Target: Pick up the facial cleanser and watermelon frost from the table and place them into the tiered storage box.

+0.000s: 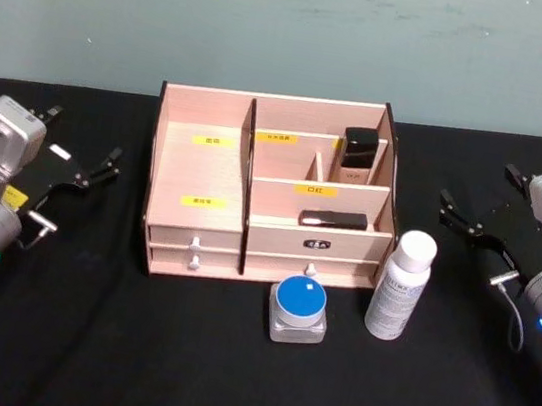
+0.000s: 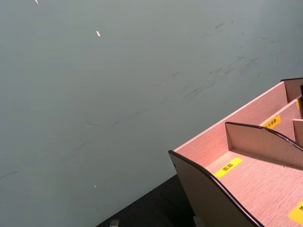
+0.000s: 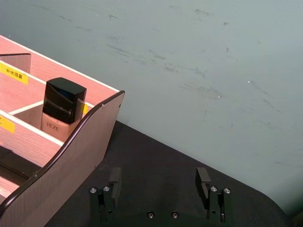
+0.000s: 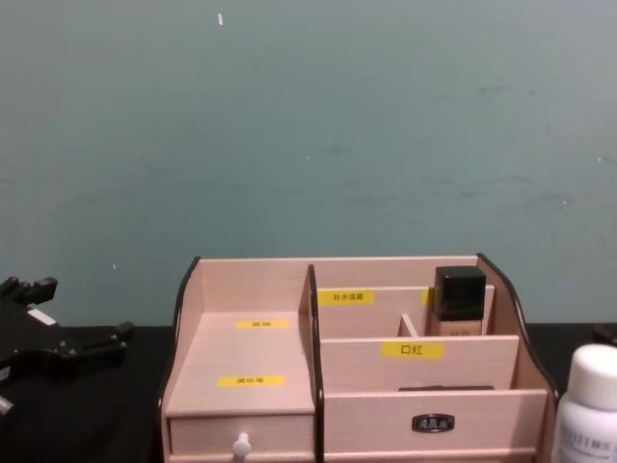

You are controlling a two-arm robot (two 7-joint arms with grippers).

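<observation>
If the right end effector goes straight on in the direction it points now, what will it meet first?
Probably nothing soon: the right end effector, open, points past the tiered storage box, over the table toward the wall. The margin beside the box is unclear.

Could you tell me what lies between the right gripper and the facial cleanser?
Nothing; the head view shows bare black table between the right gripper and the facial cleanser.
</observation>
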